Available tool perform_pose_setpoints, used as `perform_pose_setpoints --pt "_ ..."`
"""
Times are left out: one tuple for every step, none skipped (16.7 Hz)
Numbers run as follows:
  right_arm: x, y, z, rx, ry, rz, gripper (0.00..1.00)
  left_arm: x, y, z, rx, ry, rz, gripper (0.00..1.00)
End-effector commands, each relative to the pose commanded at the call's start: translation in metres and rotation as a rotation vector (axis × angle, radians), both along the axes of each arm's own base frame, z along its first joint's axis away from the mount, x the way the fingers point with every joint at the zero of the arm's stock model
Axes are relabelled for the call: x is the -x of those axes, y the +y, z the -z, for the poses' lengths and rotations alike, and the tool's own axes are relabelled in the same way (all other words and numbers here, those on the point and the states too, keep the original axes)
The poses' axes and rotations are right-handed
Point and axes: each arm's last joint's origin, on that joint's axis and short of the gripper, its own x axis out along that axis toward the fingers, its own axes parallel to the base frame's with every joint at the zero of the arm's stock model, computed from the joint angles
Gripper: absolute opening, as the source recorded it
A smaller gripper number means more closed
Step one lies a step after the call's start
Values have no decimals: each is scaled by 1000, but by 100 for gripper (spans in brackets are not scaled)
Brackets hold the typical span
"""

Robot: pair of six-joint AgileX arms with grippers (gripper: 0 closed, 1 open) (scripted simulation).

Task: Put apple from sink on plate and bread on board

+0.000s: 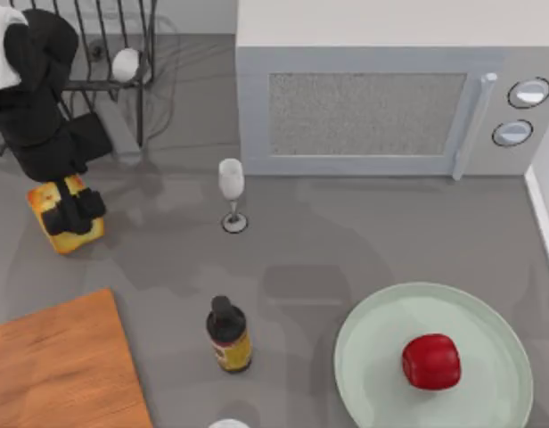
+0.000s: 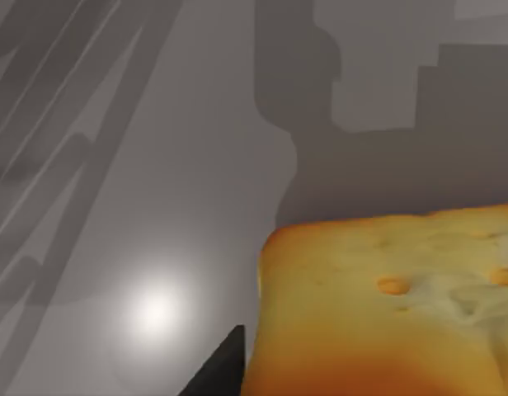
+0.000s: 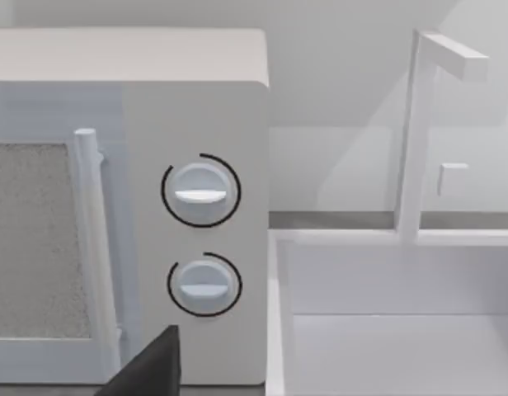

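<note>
Over at the far left of the bench (image 1: pixel 346 241), left gripper (image 1: pixel 71 212) down on the bread (image 1: pixel 65 218), black fingers pressed to the chunk's sides, clamped on it. Bread directly beneath and between the fingers, just near of the wire dish rack (image 1: pixel 105 53) and well apart from the board (image 1: pixel 56 366), which sits at the near left corner. From the left wrist view, bread (image 2: pixel 386 305) close under the camera: golden-yellow face, small orange holes, toasted orange-brown edge, one dark fingertip (image 2: pixel 217 371) just beside its corner. Cannot tell whether the chunk rests on the bench or hangs just above it.

At the near right, apple (image 1: pixel 431 361) on the plate (image 1: pixel 372 357), at about its middle. Glossy red, blocky and rounded, much the size of the bread. Plate wide, round, pale mint green, raised rim, cut off by the near edge of the top view.

Between board and plate, a dark bottle (image 1: pixel 229 334) with a yellow label, upright. Farther back, a clear wine glass (image 1: pixel 231 192), upright, just in front of the microwave (image 1: pixel 390 107).

Right wrist view facing the microwave's two dials (image 3: pixel 200 194), with the white sink (image 3: pixel 394 330) and its tap (image 3: pixel 423 124) beside them, and a dark finger (image 3: pixel 151 367) of the right gripper at the frame's edge; cannot tell how that gripper stands.
</note>
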Motion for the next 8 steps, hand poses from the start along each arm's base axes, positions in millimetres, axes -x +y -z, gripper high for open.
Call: perform_pose_setpoints --pt "0 0 0 0 0 0 100 0 0 0 0 0 0 0" --pt "0 0 0 0 0 0 100 0 0 0 0 0 0 0" --pt "0 0 0 0 0 0 100 0 0 0 0 0 0 0" --pt "0 0 0 0 0 0 100 0 0 0 0 0 0 0" --pt "0 0 0 0 0 0 100 0 0 0 0 0 0 0" --pt "0 0 0 0 0 0 100 0 0 0 0 0 0 0" --pt "0 0 0 0 0 0 100 0 0 0 0 0 0 0" --pt "0 0 0 0 0 0 100 -5 0 -26 12 -97 -1 0"
